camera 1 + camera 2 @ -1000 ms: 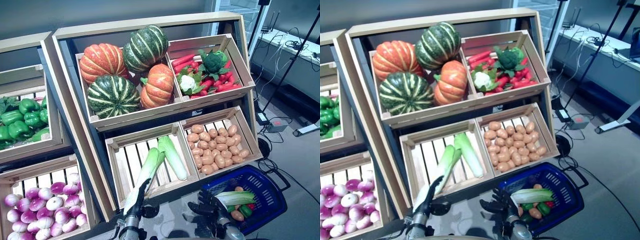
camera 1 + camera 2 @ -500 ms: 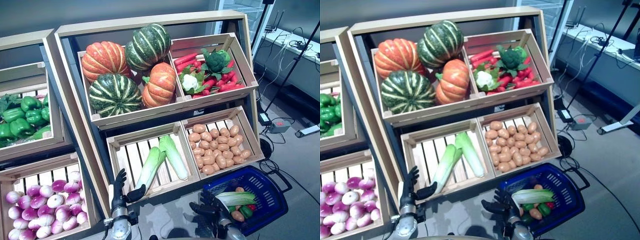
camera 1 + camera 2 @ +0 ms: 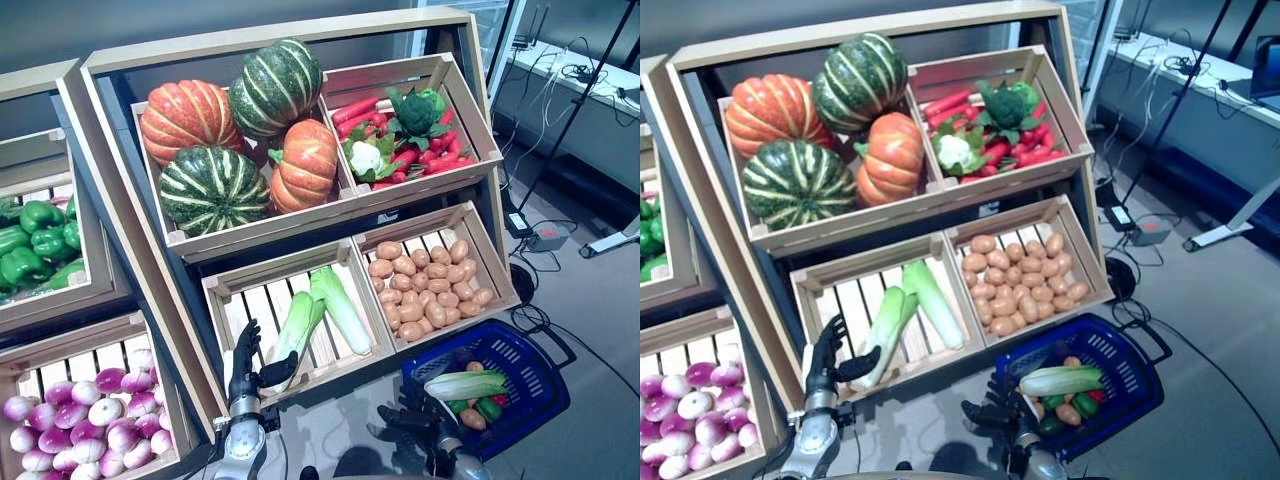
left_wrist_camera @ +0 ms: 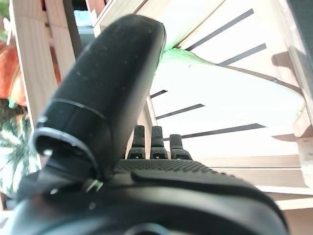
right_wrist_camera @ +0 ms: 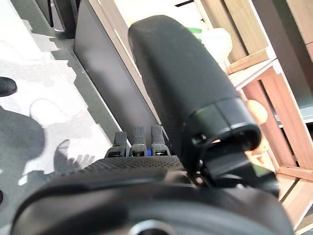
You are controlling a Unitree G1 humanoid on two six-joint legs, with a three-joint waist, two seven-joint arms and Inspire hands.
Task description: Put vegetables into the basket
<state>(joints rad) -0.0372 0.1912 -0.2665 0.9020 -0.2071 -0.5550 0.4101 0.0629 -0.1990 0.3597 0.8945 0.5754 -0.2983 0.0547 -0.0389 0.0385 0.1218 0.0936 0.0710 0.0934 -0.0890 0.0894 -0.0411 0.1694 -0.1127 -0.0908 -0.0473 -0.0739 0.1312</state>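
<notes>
We see a big slanted wooden display rack (image 3: 120, 215) with crates: pumpkins (image 3: 232, 140) up top, a mixed crate of red peppers and broccoli (image 3: 415, 135) beside them, a potato crate (image 3: 430, 288) lower right, and between them a slatted crate (image 3: 225, 305) holding two pale green leafy vegetables (image 3: 318, 312), long, white at the stem ends, lying side by side and touching. Far left are green peppers (image 3: 35, 245) and purple-white onions (image 3: 85, 420). The blue basket (image 3: 545, 385) sits on the floor just below the potato crate and already holds one similar leafy vegetable (image 3: 466, 384) plus some small orange, green and red pieces, so we judge the task partly done, with two leafy ones left in the crate. The left hand (image 3: 247, 368) is up at the crate's front edge, fingers straight and spread, thumb out toward the nearer vegetable's white end, holding nothing, not clearly touching it. The right hand (image 3: 420, 418) hangs low beside the basket, fingers loosely spread, empty too. Next is probably grabbing the nearer leafy vegetable.
</notes>
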